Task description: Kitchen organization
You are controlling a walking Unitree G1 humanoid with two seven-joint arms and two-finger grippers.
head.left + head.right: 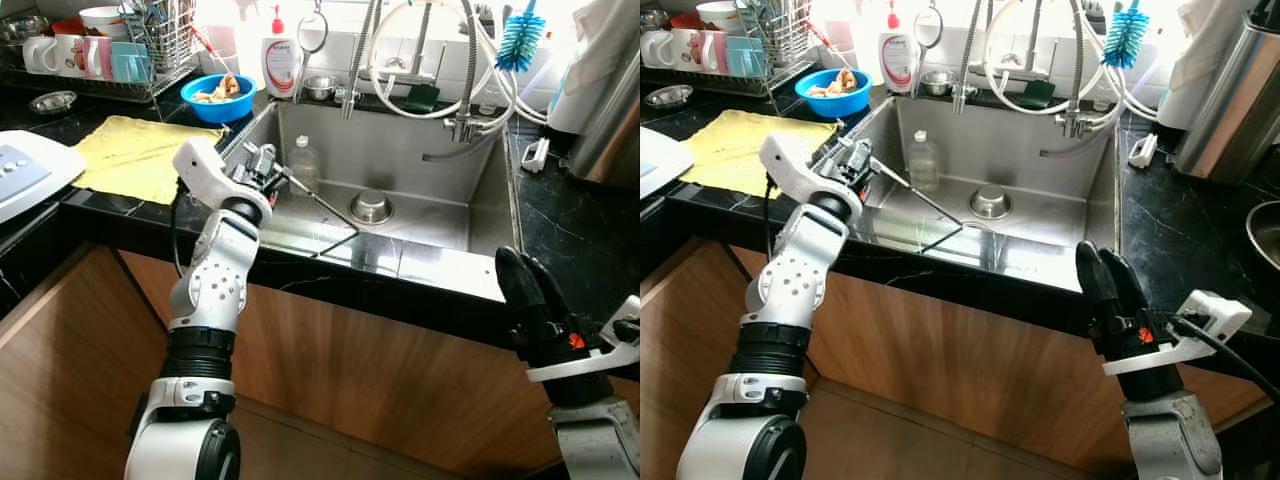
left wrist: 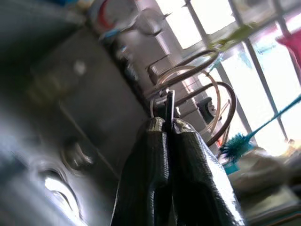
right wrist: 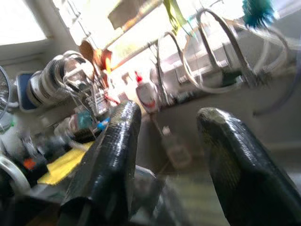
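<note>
**Left gripper holds a thin tool over the sink**

Black stone counter (image 1: 560, 215) runs around a steel sink (image 1: 400, 160) under bright windows. At far left a dish rack (image 1: 110, 60) holds mugs, with a yellow cloth (image 1: 130, 155) spread nearer and a blue bowl (image 1: 220, 100) just beside the sink's far left corner. The left gripper (image 2: 164, 125) hovers over the sink's left edge, fingers pressed together on a thin metal utensil (image 1: 320, 205) that slants down into the basin. A clear bottle (image 1: 305, 165) stands in the sink behind it, a small steel bowl (image 1: 371, 207) near the middle. At near right, in front of the counter, the right gripper (image 3: 167, 136) points up, fingers spread and holding nothing.
</note>
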